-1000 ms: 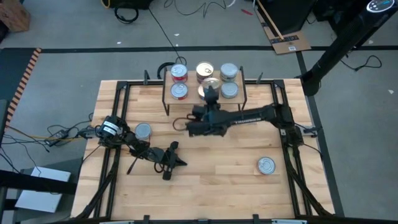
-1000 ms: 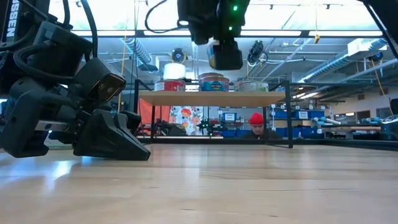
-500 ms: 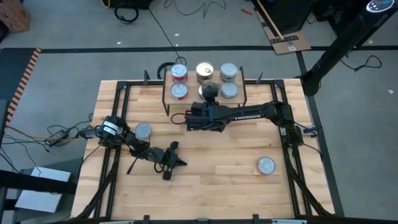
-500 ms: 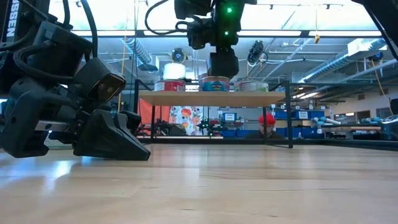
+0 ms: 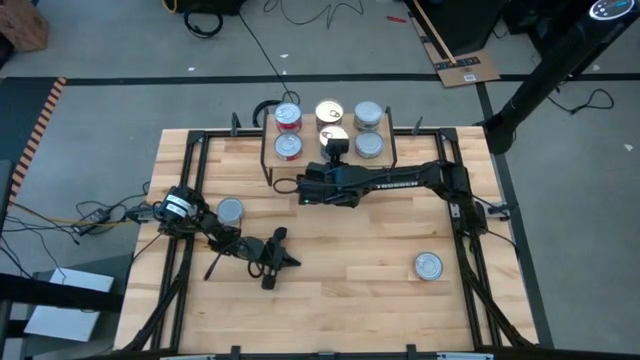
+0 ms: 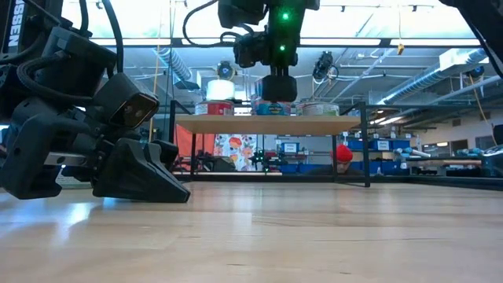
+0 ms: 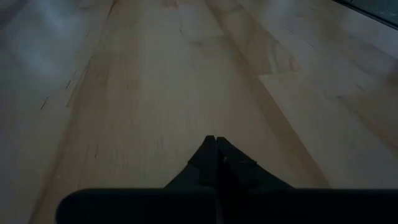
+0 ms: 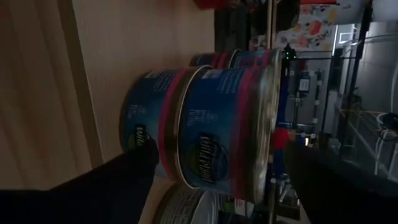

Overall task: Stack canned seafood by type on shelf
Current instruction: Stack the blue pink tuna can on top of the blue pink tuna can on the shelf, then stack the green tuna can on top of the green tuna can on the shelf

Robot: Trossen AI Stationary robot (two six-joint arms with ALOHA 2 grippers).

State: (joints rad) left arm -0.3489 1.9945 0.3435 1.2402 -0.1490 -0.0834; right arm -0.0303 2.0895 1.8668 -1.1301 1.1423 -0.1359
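The shelf (image 5: pixel 309 131) stands at the table's far middle with canned seafood on it: two red-sided tins (image 5: pixel 288 131) at its left, gold-topped ones (image 5: pixel 328 113) in the middle, silver ones (image 5: pixel 368 130) at its right. In the right wrist view a blue tin with a pink band (image 8: pixel 217 124) sits on top of another like it (image 8: pixel 146 118), both on the shelf board (image 8: pixel 124 50). My right gripper (image 5: pixel 335 147) (image 8: pixel 217 165) is open, one finger beyond the upper tin's top, the other beside the lower tin. My left gripper (image 5: pixel 290 263) (image 7: pixel 214 146) waits shut, low on the tabletop at the near left.
Two loose tins lie on the tabletop: one at the left (image 5: pixel 230 210) beside my left arm, one at the near right (image 5: pixel 428 265). The shelf's thin black legs (image 6: pixel 192 157) stand on the table. A person in a red hat (image 6: pixel 343 152) shows in the room behind.
My right gripper has gone slightly toward the table's left and far edges, sunk a little and rolled at the wrist. The tin that it held above the shelf has come down onto the other blue tin, and the gripper has let go of it.
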